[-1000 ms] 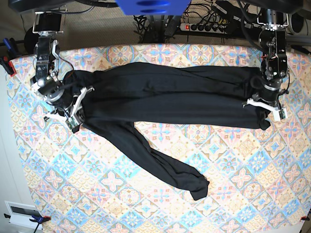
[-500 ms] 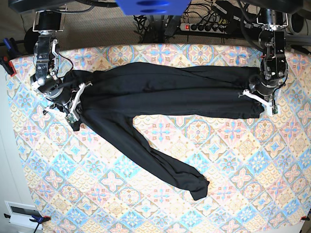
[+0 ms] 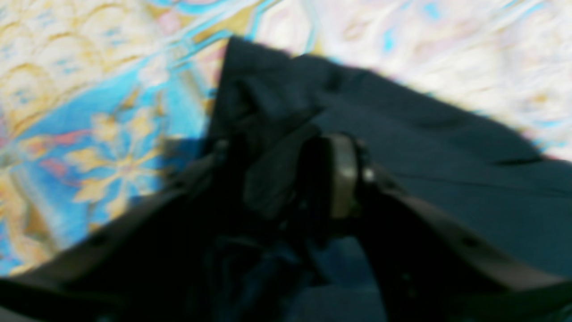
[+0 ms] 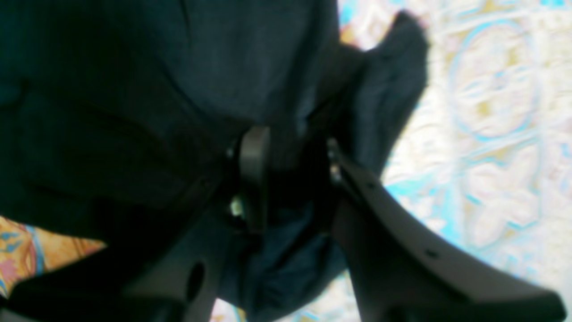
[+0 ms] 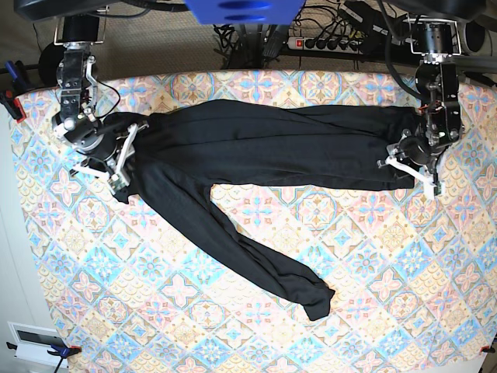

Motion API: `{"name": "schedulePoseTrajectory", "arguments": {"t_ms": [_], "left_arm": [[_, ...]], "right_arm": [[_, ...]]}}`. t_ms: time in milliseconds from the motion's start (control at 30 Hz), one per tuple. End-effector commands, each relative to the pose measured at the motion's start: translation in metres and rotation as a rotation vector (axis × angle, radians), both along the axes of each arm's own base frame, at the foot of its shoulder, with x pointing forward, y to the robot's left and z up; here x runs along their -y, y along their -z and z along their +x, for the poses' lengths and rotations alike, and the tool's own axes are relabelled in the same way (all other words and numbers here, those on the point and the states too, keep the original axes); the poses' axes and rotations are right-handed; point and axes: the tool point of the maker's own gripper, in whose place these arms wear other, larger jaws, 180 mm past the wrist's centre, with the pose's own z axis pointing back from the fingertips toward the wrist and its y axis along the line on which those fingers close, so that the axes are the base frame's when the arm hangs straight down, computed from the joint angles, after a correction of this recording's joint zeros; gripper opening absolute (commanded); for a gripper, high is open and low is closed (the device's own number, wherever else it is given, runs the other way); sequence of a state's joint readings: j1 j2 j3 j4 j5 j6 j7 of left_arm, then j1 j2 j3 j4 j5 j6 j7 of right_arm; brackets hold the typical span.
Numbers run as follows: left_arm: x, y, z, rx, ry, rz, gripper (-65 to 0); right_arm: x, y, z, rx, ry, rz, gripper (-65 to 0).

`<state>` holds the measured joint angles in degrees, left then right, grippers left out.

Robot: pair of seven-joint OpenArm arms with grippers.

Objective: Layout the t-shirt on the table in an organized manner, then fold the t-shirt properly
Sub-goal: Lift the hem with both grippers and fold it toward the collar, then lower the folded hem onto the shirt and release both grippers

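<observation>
We see the shirt point(image 5: 256, 155) stretched across the far half of the counter point(image 5: 373, 272), one sleeve trailing toward the near middle. Our left pincer point(image 5: 410, 169) sits at one end of the shirt, jaws parted with cloth between them. Our right pincer point(image 5: 112, 159) sits at the other end, jaws likewise apart around fabric.
</observation>
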<state>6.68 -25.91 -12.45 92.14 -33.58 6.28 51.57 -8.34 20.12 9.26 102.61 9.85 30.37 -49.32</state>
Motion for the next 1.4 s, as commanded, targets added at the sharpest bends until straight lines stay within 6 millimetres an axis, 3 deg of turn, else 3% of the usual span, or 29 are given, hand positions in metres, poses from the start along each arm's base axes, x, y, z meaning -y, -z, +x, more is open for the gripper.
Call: {"name": "schedulePoseTrajectory", "arguments": {"t_ms": [0, 67, 200, 333, 600, 767, 900, 1067, 1367], "left_arm": [[-0.014, -0.020, 0.011, 0.063, -0.031, -0.002, -34.9], [-0.016, -0.029, 0.014, 0.103, -0.072, -0.085, -32.1], [-0.027, -0.047, 0.018, 0.175, -0.144, -0.198, -32.4], [-0.027, -0.059, 0.024, 0.223, -0.164, -0.266, -32.6], [-0.019, -0.072, 0.032, 0.257, -0.140, -0.272, -32.6], [-0.008, -0.074, 0.032, 0.268, -0.130, -0.286, -32.6], [-0.006, -0.073, 0.032, 0.267, -0.130, -0.291, -32.6], [-0.002, -0.070, 0.032, 0.266, -0.133, -0.306, -32.6], [-0.002, -0.071, 0.033, 0.269, -0.133, -0.308, -32.6]], "right_arm": [[0.006, -0.029, 0.017, 0.098, 0.001, -0.009, -49.5], [0.003, -0.039, 0.019, 0.128, -0.007, -0.011, -49.5], [-0.004, -0.044, 0.022, 0.145, -0.010, 0.007, -49.5], [-0.021, -0.054, 0.048, 0.195, 0.013, 0.081, -49.5], [-0.062, -0.039, 0.103, 0.147, -0.028, 0.179, -49.0], [-0.084, -0.028, 0.133, 0.092, -0.016, 0.259, -42.7], [-0.089, -0.031, 0.157, 0.098, -0.006, 0.308, -38.2], [-0.089, -0.024, 0.177, 0.091, 0.019, 0.364, -37.9], [-0.089, 0.015, 0.181, 0.022, 0.080, 0.456, -36.0]]}}
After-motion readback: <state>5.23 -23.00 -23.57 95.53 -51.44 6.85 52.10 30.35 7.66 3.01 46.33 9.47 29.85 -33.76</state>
